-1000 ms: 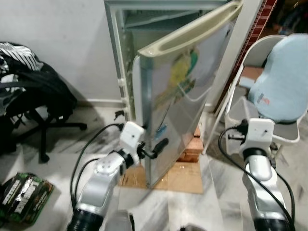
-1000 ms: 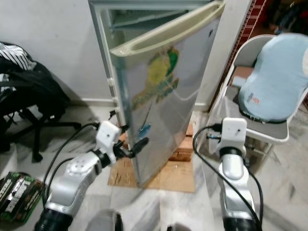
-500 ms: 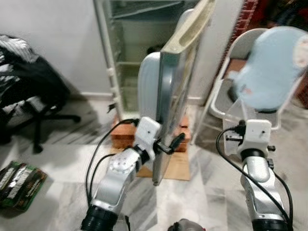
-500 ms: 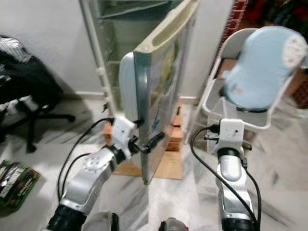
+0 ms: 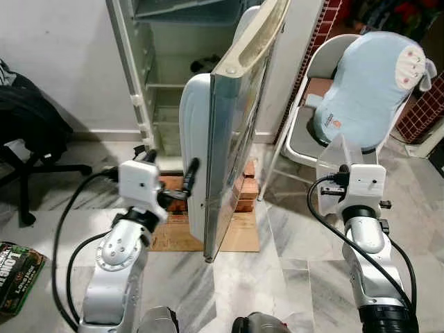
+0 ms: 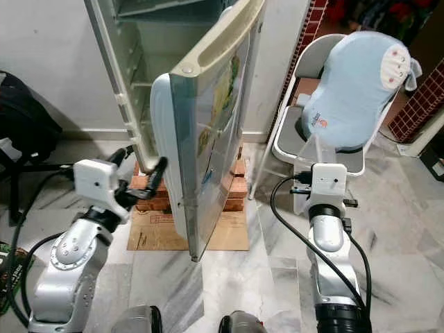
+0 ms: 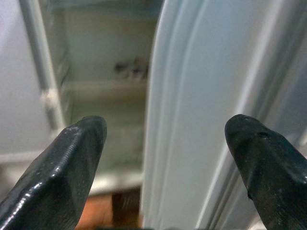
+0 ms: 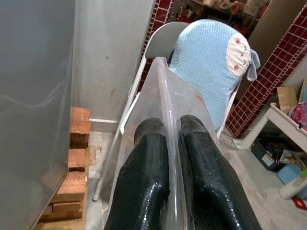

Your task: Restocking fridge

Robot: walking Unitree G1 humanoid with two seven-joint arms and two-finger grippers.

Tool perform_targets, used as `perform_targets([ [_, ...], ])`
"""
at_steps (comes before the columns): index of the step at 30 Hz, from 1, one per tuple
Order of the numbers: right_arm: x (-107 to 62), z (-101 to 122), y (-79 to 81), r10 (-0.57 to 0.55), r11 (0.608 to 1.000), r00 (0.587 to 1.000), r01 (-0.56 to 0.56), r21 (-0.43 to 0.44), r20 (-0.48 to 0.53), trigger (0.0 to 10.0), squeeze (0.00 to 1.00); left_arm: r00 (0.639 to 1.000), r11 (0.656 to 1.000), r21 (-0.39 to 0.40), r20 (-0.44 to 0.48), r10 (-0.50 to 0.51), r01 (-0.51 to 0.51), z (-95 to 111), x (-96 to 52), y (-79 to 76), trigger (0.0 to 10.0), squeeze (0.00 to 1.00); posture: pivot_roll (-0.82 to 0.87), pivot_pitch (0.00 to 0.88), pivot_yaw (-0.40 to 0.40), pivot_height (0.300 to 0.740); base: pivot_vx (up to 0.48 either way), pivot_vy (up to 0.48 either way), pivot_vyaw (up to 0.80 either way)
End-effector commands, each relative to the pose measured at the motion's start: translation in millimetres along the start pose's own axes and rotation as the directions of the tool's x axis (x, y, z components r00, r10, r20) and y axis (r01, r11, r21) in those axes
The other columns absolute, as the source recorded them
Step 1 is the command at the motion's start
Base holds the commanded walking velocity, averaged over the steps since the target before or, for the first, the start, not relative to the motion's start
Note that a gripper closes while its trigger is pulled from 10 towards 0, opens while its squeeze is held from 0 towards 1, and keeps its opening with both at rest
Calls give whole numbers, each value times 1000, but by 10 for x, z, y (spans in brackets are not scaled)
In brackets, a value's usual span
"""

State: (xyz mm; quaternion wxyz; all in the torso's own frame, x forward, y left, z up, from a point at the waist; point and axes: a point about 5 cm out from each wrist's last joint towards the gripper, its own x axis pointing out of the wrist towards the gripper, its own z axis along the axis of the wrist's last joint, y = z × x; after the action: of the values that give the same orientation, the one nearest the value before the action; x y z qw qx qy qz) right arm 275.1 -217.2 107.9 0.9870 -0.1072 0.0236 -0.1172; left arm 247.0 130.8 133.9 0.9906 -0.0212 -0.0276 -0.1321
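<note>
1. Left arm bent at elbow, forearm raised; left gripper (image 5: 186, 182) at inner edge of fridge door (image 5: 232, 125), fingers (image 7: 76, 158) spread wide apart, nothing between them.
2. In left wrist view, white inner door liner (image 7: 192, 120) straight ahead between the two fingertips, fridge interior (image 7: 110, 86) beyond.
3. Right arm upright, forearm vertical; right gripper (image 8: 173, 143) pinching rim of clear plastic container (image 8: 165, 96), fingers clamped either side of thin wall.
4. Container (image 5: 341, 154) held up in front of white folding chair (image 5: 305, 104), right of door.
5. Fridge (image 5: 149, 69) open, door swung out edge-on toward camera, shelves visible inside.
6. Fridge standing on bricks (image 5: 243, 194) and cardboard (image 5: 243, 236) on marble floor.
7. Light blue cushion (image 5: 364, 76) on chair; black office chair (image 5: 28, 139) far left.
</note>
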Motion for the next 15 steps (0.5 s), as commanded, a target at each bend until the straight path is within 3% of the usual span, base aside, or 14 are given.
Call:
perform_targets([
  [1, 16, 2, 1, 2, 1000, 1000, -2, 2, -3, 10000, 0, 993, 999, -33, -118, -5, 1, -223, 24, 7, 10000, 0, 10, 85, -60, 740, 0, 0, 0],
  [6, 25, 21, 8, 1, 1000, 1000, -1, 4, 2, 10000, 0, 976, 997, -24, -202, -78, 75, -396, 289, -21, 10000, 0, -10, 79, -57, 740, 0, 0, 0],
  [10, 4, 9, -31, -17, 1000, 1000, 17, 1, 0, 10000, 0, 959, 981, -14, -209, -194, 195, -390, 566, -163, 10000, 0, -31, 75, -45, 740, 0, 0, 0],
  [13, -16, -1, -61, -32, 999, 999, 32, 0, -1, 10000, 0, 925, 954, -4, -241, -293, 301, -426, 671, -311, 10000, 0, -38, 74, -36, 740, 0, 0, 0],
  [15, -31, -12, -75, -42, 999, 999, 42, -4, -4, 10000, 0, 872, 909, 12, -287, -395, 416, -489, 716, -477, 10000, 0, -42, 72, -32, 740, 0, 0, 0],
])
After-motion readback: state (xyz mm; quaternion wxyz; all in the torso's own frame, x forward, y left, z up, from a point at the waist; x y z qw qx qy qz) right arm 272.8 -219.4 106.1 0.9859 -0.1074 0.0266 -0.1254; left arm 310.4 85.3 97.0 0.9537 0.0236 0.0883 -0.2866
